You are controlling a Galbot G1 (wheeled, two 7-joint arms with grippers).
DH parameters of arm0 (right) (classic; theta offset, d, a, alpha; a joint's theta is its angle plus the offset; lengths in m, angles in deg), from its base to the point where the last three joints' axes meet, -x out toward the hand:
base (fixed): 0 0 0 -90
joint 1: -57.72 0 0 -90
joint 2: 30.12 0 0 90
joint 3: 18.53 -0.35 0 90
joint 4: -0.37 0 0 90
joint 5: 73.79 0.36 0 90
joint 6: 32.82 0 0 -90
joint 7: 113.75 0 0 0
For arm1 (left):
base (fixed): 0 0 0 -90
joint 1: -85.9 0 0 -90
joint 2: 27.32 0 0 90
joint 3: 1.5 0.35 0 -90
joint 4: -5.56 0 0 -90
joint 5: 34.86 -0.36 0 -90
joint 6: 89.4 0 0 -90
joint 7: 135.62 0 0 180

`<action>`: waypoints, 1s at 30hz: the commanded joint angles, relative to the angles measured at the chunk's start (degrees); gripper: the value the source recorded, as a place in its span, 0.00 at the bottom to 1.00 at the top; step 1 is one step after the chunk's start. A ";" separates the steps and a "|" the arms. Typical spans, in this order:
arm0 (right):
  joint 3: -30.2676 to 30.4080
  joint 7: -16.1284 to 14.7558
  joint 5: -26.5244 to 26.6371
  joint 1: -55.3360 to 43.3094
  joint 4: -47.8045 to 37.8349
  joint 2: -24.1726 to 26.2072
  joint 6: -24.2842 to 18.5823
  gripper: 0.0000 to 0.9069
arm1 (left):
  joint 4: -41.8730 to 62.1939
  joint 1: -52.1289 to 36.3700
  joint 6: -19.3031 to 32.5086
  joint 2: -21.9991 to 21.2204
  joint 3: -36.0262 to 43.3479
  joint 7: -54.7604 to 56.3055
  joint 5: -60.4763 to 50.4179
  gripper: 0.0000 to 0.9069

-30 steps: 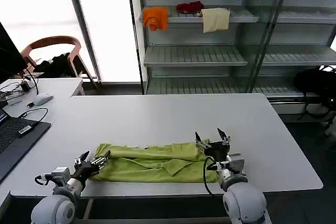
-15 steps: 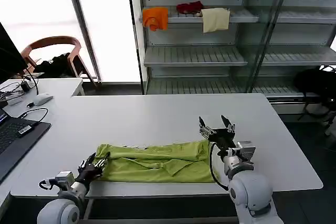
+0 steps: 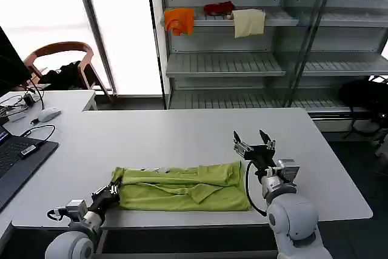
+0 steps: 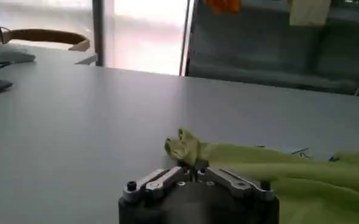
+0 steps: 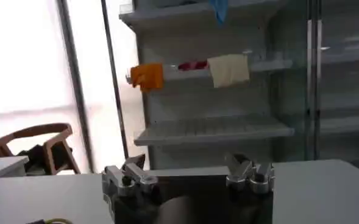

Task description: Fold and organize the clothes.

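Lime T-shirt [image 3: 182, 188], folded into a long band, lies near the front edge of the white table [image 3: 182, 131]. At its 9 o'clock end, the left gripper [image 3: 108, 195] appears to pinch the bunched corner, fingers together on the cloth. At its 2 o'clock, the right gripper [image 3: 254, 145] has lifted off the cloth within the last second, fingers apart and empty. The lengthwise fold is thus probably set; a crosswise fold likely remains.

Left gripper [image 3: 113, 190] low, fingers pinched together. Right gripper [image 3: 254, 145] raised, fingers spread, pointing forward.
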 commanded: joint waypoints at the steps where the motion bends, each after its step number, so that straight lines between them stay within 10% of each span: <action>1: -0.69 0.21 0.46 -0.45 -0.25 0.23 0.12 1.00 | -1.02 0.25 4.86 1.18 -2.78 -2.66 -7.50 0.00; 17: -1.39 0.15 -0.04 -0.40 -2.06 0.46 0.13 1.00 | -2.05 -5.47 7.97 13.96 -22.02 -12.55 -37.06 0.00; 30: -0.92 0.62 -1.80 0.86 -2.50 0.21 0.68 1.00 | -14.12 -4.93 -3.18 2.18 3.61 -8.97 -29.90 0.00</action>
